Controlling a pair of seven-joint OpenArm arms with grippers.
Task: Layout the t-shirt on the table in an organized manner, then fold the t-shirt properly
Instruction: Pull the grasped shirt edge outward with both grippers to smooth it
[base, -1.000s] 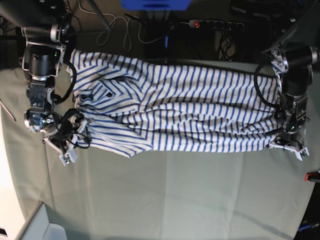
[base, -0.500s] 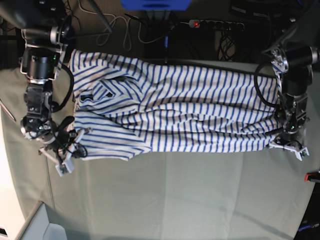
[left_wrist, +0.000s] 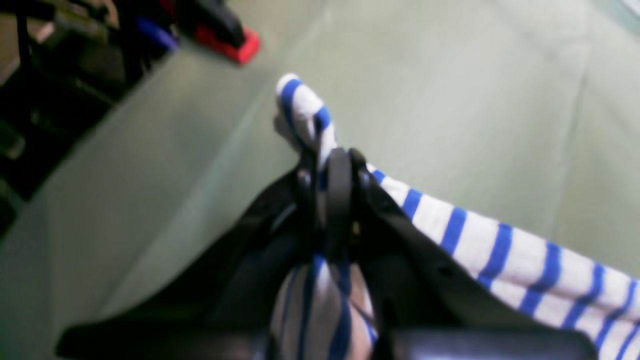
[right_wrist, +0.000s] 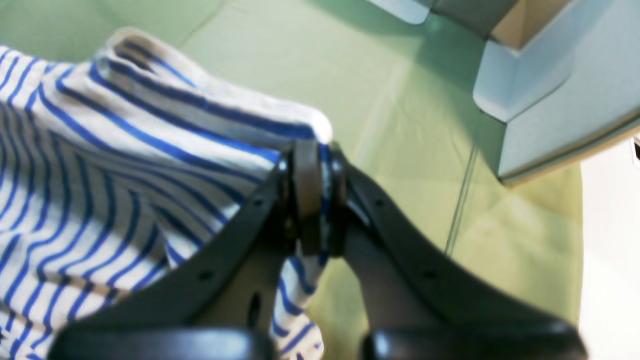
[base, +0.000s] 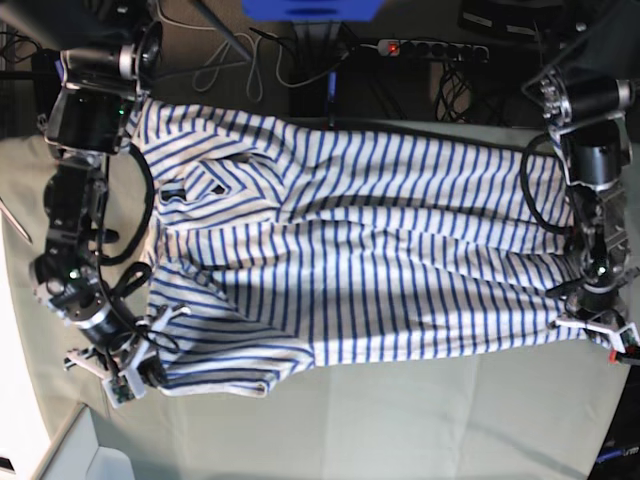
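The t-shirt (base: 350, 265) lies spread across the upper half of the desk (base: 380, 420), stripes running top to bottom in the base view, with some creases near the collar at about 10 o'clock. The right claw (right_wrist: 312, 195), at roughly 8 o'clock in the base view, is pressed together on a folded edge of the t-shirt. The left claw (left_wrist: 332, 200), at about 4 o'clock, pinches a bunched corner of the cloth, a striped tip poking out past its fingers. A red clamp (left_wrist: 227, 42) sits at the desk edge
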